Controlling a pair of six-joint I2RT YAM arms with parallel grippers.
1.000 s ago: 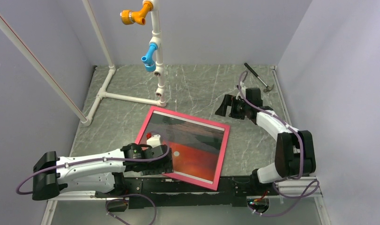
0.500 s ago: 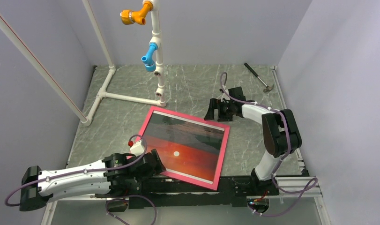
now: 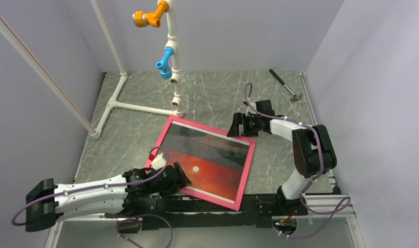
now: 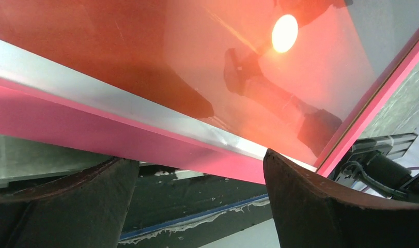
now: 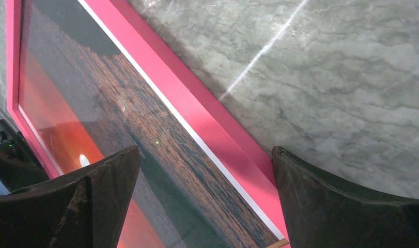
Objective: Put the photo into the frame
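Observation:
The pink-red frame (image 3: pixel 246 174) lies flat on the marble table with its front up. The sunset photo (image 3: pixel 212 165) shows inside it behind glass, with orange sky, a white sun and dark water. My left gripper (image 3: pixel 180 175) is open at the frame's near-left edge. In the left wrist view, its fingers (image 4: pixel 326 206) stand either side of the pink border (image 4: pixel 119 134), below the photo (image 4: pixel 197 51). My right gripper (image 3: pixel 232 126) is open over the frame's far right corner. The right wrist view shows the border (image 5: pixel 186 98) and photo (image 5: pixel 93 103) between its fingers (image 5: pixel 341 206).
A white pipe stand (image 3: pixel 173 62) with orange and blue fittings stands at the back left. A small hammer (image 3: pixel 284 85) lies at the back right corner. A black rail (image 3: pixel 259 201) runs along the table's near edge under the frame's near corner. Walls close in on three sides.
My left gripper pulled back off the photo toward the near left, then came up to the frame's near-left edge. My right gripper moved left and nearer, to the frame's far right corner.

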